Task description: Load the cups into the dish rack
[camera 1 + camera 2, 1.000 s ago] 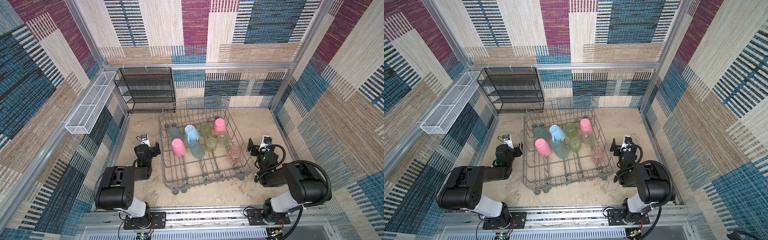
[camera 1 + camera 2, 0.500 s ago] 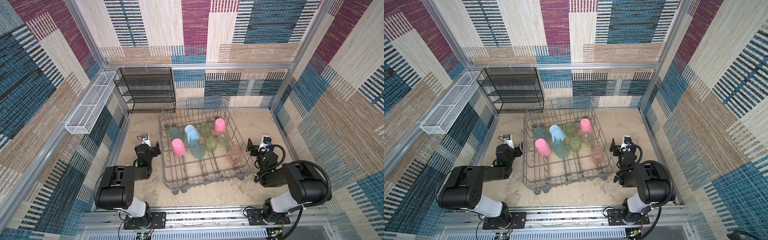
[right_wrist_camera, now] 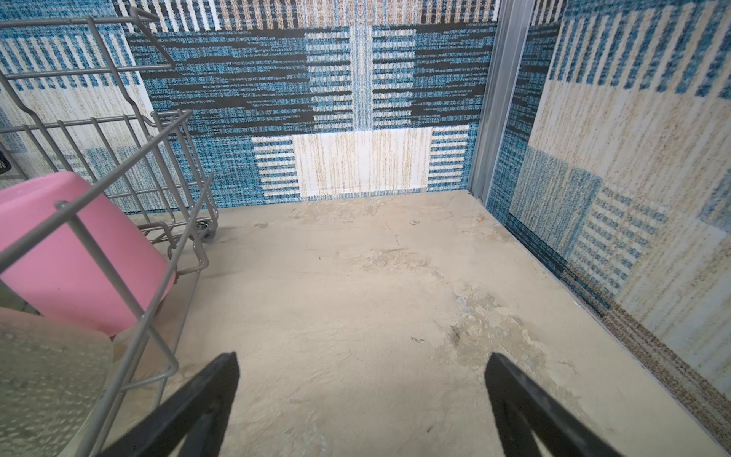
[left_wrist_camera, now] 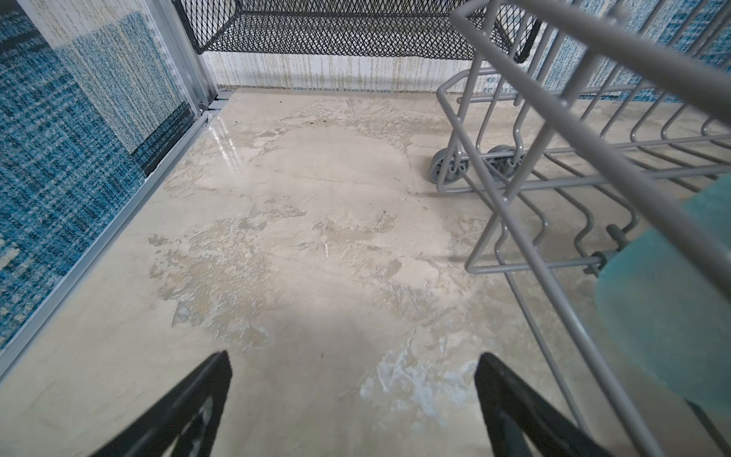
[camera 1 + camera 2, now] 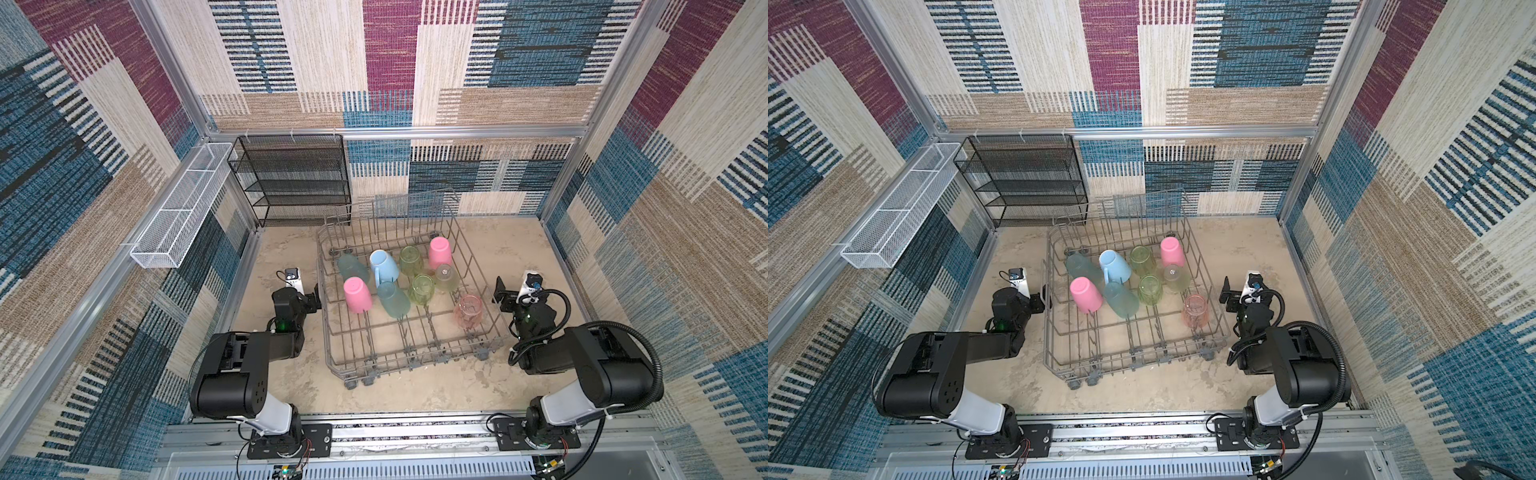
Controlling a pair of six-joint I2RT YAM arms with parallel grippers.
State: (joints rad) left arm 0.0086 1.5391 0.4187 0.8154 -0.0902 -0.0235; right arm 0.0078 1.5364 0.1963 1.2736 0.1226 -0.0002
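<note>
The grey wire dish rack (image 5: 409, 356) (image 5: 1133, 357) stands mid-floor in both top views. Several cups sit upturned in it: two opaque pink (image 5: 357, 294) (image 5: 439, 252), two teal (image 5: 392, 299), yellow-green ones (image 5: 420, 289), a pink-orange one (image 5: 469, 311) and a light-blue mug (image 5: 384, 266). My left gripper (image 5: 307, 291) (image 4: 354, 368) hovers low just outside the rack's left wall, open and empty. My right gripper (image 5: 513, 291) (image 3: 362, 368) hangs open and empty beside the right wall. The wrist views show a teal cup (image 4: 672, 300) and a pink cup (image 3: 71, 253) behind the wires.
A black mesh shelf unit (image 5: 291, 178) stands at the back left wall. A long white mesh basket (image 5: 183, 208) hangs on the left wall. Carpeted walls close in on both sides. Bare beige floor (image 4: 316, 237) lies ahead of each gripper.
</note>
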